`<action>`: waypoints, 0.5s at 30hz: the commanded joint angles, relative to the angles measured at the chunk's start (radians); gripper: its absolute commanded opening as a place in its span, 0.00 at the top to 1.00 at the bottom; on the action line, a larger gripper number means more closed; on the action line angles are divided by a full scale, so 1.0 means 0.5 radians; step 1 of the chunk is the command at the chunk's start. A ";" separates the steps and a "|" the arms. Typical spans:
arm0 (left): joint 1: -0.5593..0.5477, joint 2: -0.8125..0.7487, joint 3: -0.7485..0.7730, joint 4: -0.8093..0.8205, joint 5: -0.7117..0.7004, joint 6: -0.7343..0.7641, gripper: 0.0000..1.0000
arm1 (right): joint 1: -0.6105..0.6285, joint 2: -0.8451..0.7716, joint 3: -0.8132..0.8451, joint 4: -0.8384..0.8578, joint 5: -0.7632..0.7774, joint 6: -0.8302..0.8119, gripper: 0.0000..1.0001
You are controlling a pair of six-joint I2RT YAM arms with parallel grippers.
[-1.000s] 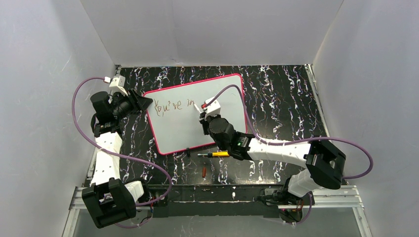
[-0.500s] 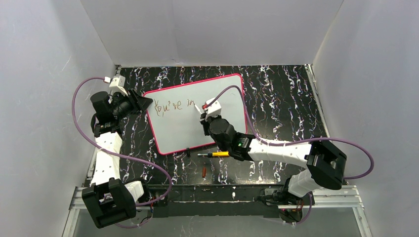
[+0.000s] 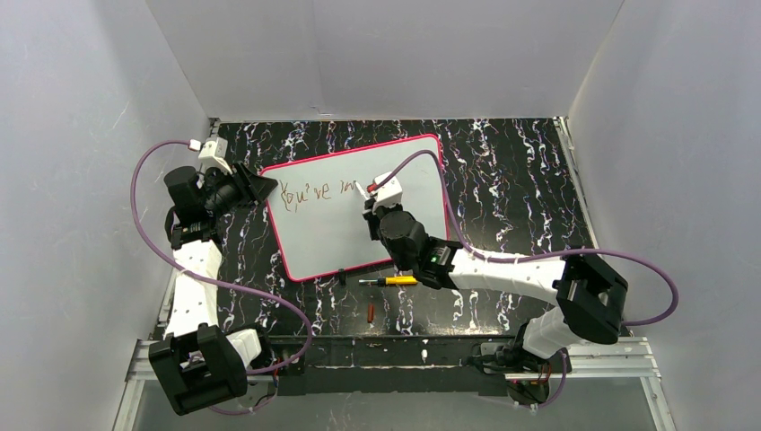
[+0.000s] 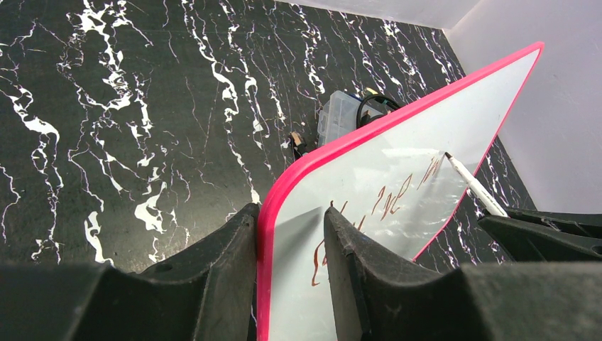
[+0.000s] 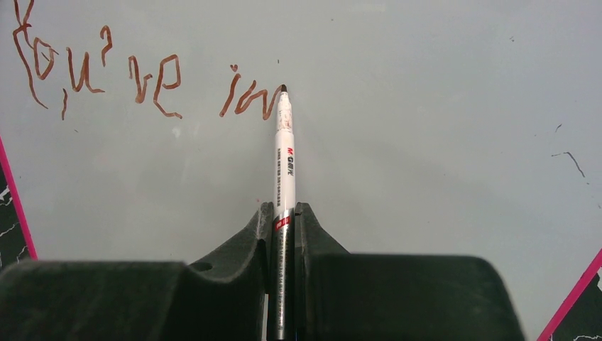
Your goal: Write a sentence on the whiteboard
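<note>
Between the right jaws, closed tight on its barrel, a white marker (image 5: 285, 163) points straight ahead. Its dark tip touches the whiteboard (image 5: 440, 142) at the end of the newest stroke of the sentence (image 5: 142, 82). The reddish-brown lettering reads "You've in". The rest of the board face to the right of the tip is bare except for a few faint dark specks.

The left jaws grip the whiteboard at a rounded corner. The pink rim runs up between the two fingers, one finger against the rim and the other lying on the white face. Past that corner, in the left wrist view, a small clear box (image 4: 337, 117) with a black cord sits on the table (image 3: 511, 180) close to the board's edge; what it is I cannot quite make out.

From above, the whiteboard lies askew on the left and middle of the black, white-veined table. The writing runs along its far edge, starting near the held corner. The right arm reaches over the board's near right part. A yellow and black screwdriver (image 3: 392, 280) lies on the table just beside the board's near edge, next to that arm. A small red piece (image 3: 371, 312) lies apart from it, nearer the arm bases.
</note>
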 commanded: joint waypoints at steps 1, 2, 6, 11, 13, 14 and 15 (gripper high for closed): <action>-0.013 -0.061 0.003 0.007 0.082 0.006 0.64 | -0.017 -0.010 0.022 0.024 0.083 0.042 0.99; -0.011 -0.062 0.005 0.007 0.082 0.005 0.64 | -0.017 -0.019 0.003 0.019 0.081 0.053 0.99; -0.012 -0.064 0.005 0.007 0.085 0.005 0.64 | -0.017 -0.045 -0.059 -0.010 0.047 0.102 0.99; -0.012 -0.065 0.005 0.007 0.082 0.006 0.64 | -0.014 -0.060 -0.105 -0.050 -0.001 0.171 0.99; -0.011 -0.063 0.005 0.007 0.081 0.004 0.64 | -0.010 -0.066 -0.121 -0.050 -0.012 0.181 0.99; -0.012 -0.062 0.005 0.007 0.083 0.006 0.64 | -0.008 -0.068 -0.123 -0.050 -0.009 0.182 0.99; -0.013 -0.062 0.005 0.007 0.084 0.006 0.64 | -0.008 -0.071 -0.124 -0.046 -0.007 0.180 0.99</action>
